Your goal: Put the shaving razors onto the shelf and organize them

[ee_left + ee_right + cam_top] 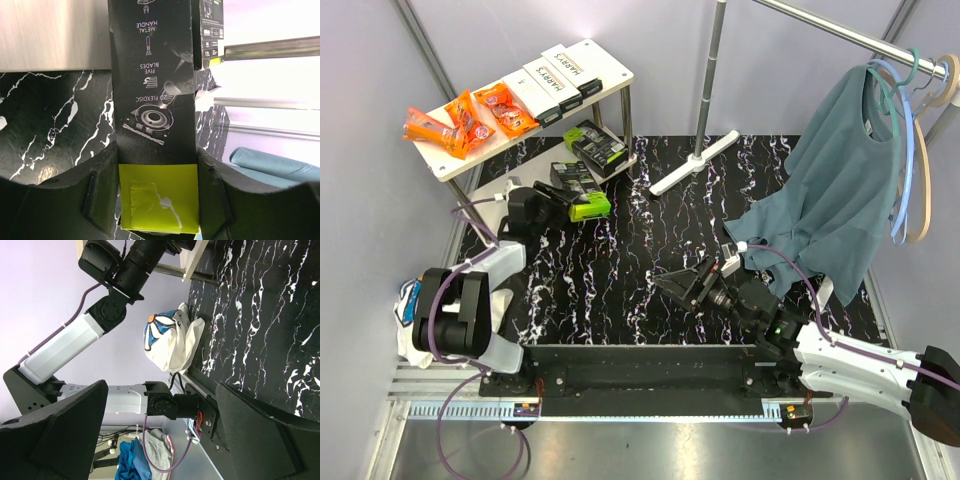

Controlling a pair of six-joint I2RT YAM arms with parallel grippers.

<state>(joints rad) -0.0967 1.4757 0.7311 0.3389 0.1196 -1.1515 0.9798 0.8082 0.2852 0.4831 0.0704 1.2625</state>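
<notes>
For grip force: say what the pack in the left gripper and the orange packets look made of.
The black-and-lime-green pack looks like printed cardboard: slight sheen, flat faces, taped end flap. The orange packets look like thin glossy plastic film: crinkles and glints.

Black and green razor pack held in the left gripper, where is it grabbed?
Across its narrow width, at its green end: the left gripper already holds the pack there, with a finger on each of its long sides.
</notes>
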